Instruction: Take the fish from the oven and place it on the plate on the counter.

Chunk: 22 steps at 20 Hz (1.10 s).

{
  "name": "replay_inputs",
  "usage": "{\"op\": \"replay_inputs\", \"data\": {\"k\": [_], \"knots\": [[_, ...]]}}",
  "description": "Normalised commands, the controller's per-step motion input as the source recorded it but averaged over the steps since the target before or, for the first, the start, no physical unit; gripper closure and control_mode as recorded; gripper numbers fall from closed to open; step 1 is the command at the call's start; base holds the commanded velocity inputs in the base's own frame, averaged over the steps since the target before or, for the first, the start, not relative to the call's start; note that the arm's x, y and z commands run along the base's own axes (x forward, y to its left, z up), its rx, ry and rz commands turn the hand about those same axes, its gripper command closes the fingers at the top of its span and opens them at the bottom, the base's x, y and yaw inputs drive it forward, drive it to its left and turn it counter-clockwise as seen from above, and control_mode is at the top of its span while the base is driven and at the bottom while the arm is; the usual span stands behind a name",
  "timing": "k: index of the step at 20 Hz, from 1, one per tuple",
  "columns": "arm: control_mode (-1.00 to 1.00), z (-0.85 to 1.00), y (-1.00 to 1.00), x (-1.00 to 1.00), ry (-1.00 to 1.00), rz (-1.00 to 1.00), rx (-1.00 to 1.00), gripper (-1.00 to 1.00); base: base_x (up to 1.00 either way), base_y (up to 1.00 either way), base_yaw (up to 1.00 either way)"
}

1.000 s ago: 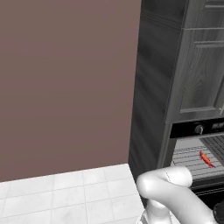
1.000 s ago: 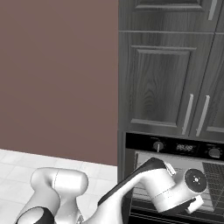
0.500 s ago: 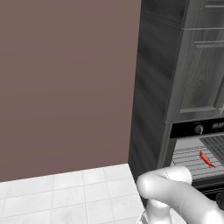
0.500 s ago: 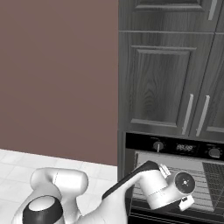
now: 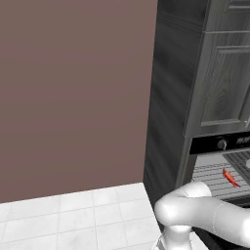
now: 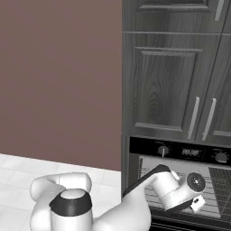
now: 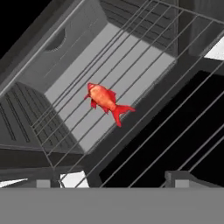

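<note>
The fish (image 7: 105, 99), small and red-orange, lies on a grey wire rack (image 7: 131, 61) inside the black oven (image 6: 180, 151). In the left base view the fish (image 5: 230, 177) shows on the rack below the control panel (image 5: 222, 144). My gripper (image 7: 111, 181) hovers above and in front of the fish, apart from it. Its fingertips (image 7: 180, 176) stand wide apart at the bottom of the hand view, with nothing between them. My hand (image 6: 178, 189) hangs before the oven's opening. The plate and the counter are out of view.
Dark grey wood-grain cabinets (image 6: 167, 81) with bar handles rise above the oven. A plain brown wall (image 5: 73, 97) and white floor tiles (image 5: 73, 215) lie to the left. A darker, ribbed oven wall runs beside the fish's rack.
My hand has shifted and turned slightly in front of the oven. The fish has stayed where it was on the rack.
</note>
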Motion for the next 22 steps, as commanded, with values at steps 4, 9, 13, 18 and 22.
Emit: {"op": "replay_inputs", "data": {"k": [4,9,13,18,22], "knots": [[-1.00,-0.33,-0.55,0.15,0.16,0.40,0.00,-1.00,0.00,0.00,0.00],[-1.00,-0.40,-0.24,-0.02,0.03,0.43,0.00,-1.00,0.00,0.00,0.00],[-1.00,-0.50,-0.02,-0.14,0.00,0.38,0.00,-1.00,0.00,0.00,0.00],[-1.00,-0.34,0.14,0.05,-0.08,0.17,-0.01,-1.00,0.00,0.00,0.00],[-1.00,-0.04,0.28,0.26,-0.09,0.04,-0.06,-1.00,0.00,0.00,0.00]]}}
